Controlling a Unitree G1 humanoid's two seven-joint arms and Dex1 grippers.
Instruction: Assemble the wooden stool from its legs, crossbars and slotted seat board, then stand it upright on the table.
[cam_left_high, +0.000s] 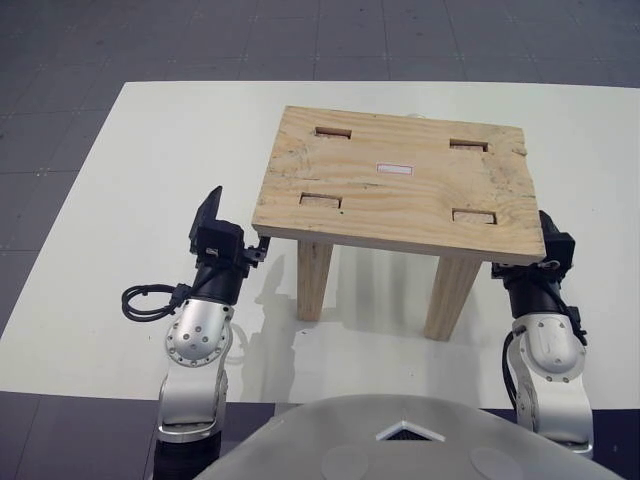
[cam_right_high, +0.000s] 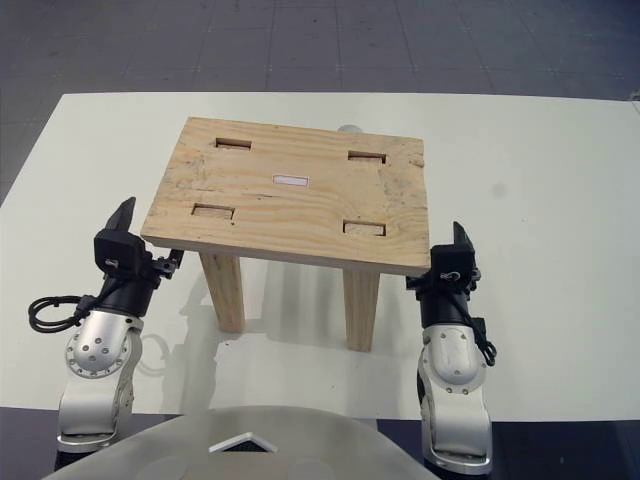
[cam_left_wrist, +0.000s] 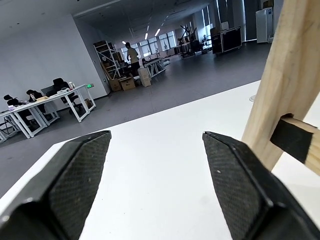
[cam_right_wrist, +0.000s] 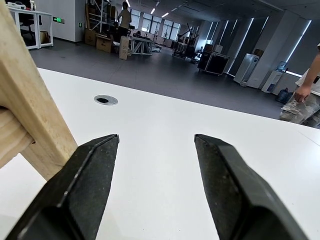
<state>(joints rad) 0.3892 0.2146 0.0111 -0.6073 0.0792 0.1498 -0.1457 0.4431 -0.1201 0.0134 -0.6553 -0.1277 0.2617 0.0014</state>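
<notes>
The stool (cam_left_high: 395, 180) stands upright between my left gripper (cam_left_wrist: 156, 135) and right gripper (cam_right_wrist: 156, 137), both spread apart and empty. I'd draw each straight outward over the bench (cam_left_high: 130, 180), brushing neither seat nor legs.

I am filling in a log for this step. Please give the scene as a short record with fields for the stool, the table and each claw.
stool: assembled, standing upright
seat: on top, with four slots and a white label in the middle
legs: two near ones in view, feet on the table
table: white, carries the stool
left claw: open, holds nothing, beside the seat's left edge
right claw: open, holds nothing, beside the seat's right edge
task state: looks finished
</notes>
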